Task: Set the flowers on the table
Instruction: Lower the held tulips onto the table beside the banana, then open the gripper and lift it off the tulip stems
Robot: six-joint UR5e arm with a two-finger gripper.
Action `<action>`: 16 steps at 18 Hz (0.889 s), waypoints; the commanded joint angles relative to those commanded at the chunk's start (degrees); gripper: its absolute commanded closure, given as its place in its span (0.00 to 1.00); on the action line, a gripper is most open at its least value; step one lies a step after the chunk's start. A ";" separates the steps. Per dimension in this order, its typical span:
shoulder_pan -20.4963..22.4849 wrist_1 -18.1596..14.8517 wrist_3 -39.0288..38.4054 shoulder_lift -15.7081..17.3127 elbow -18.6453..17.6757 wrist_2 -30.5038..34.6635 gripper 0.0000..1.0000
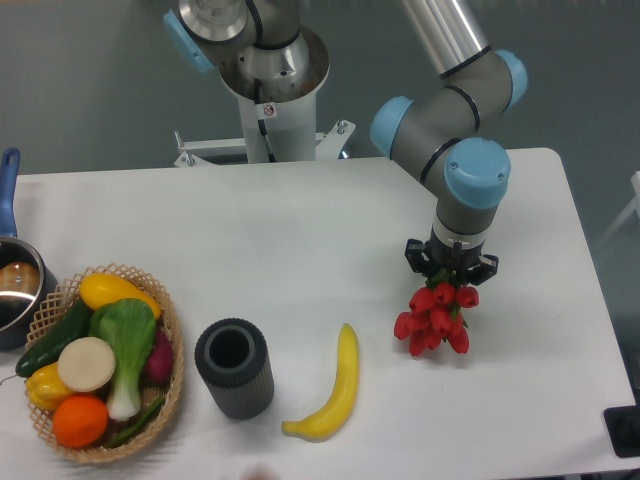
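The flowers (pixel 435 319) are a bunch of red tulips at the right of the white table (pixel 300 230). Only the red heads show clearly; the stems are hidden under the gripper. My gripper (pixel 452 272) points straight down from above and is shut on the flowers at their upper end. The red heads hang just below the fingers, at or close to the tabletop; I cannot tell whether they touch it.
A yellow banana (pixel 335 387) lies left of the flowers. A dark grey cylinder cup (pixel 233 367) stands beside it. A wicker basket (pixel 168 330) of toy vegetables and fruit sits at the front left. A pot (pixel 15 290) with a blue handle is at the left edge.
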 joint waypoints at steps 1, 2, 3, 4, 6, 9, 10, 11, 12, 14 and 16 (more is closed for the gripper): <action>0.00 0.09 0.09 0.00 0.00 0.00 0.15; 0.00 0.17 0.00 0.17 0.09 0.00 0.07; 0.00 0.61 0.00 0.35 0.09 0.09 0.01; 0.17 0.96 0.00 0.79 0.09 0.00 0.00; 0.44 1.05 0.00 2.01 0.18 0.00 0.00; 4.29 0.97 0.09 4.39 0.79 -0.26 0.00; 5.35 1.05 0.78 5.00 0.79 -0.70 0.00; 6.41 0.97 3.31 5.01 0.79 -1.66 0.00; 7.98 0.88 8.04 5.18 0.62 -2.63 0.00; 9.22 0.09 17.80 6.23 0.53 -2.64 0.00; 11.85 0.00 24.14 7.64 -0.26 -3.42 0.00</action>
